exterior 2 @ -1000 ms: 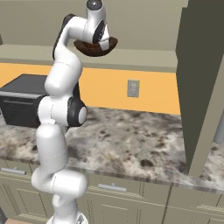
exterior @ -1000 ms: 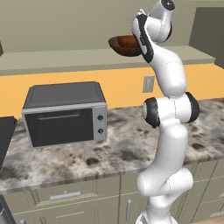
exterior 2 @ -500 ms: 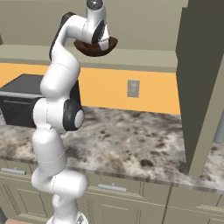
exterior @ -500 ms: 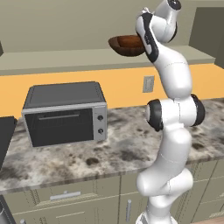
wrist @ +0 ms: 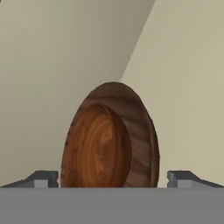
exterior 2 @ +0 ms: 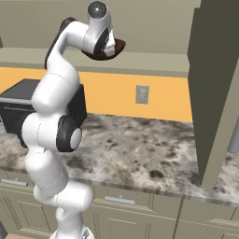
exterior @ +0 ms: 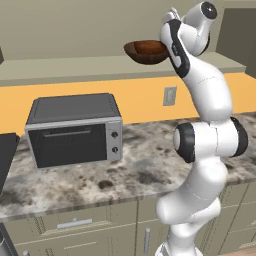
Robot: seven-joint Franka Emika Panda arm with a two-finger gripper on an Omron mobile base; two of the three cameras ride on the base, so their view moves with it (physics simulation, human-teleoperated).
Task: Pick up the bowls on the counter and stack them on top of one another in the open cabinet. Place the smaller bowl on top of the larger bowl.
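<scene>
Resting on the cabinet (exterior: 75, 67) ledge: large bowl (exterior: 135, 51), with small bowl (exterior: 150, 47) nested inside it, reddish interior up. Pincer (wrist: 113, 178): fingers (wrist: 41, 178) spread wide apart either side of the stack, clamped on nothing. Step in hand, by judgement: withdrawal after placing. Done well, the hand backs straight out with the fingers kept wide, so neither tip catches the large rim and drags the stack toward the ledge edge. Hand view: both bowls together, small one (wrist: 98, 146) seated within the large one (wrist: 140, 127), and clear gaps at each fingertip. Left base view: stack sits back from the ledge front, the arm just beside it; toaster oven (exterior: 75, 130) on the surface (exterior: 125, 175) below. Right base view: bowl (exterior 2: 116, 46) half hidden behind the wrist; surface (exterior 2: 140, 149) bare of bowls.
</scene>
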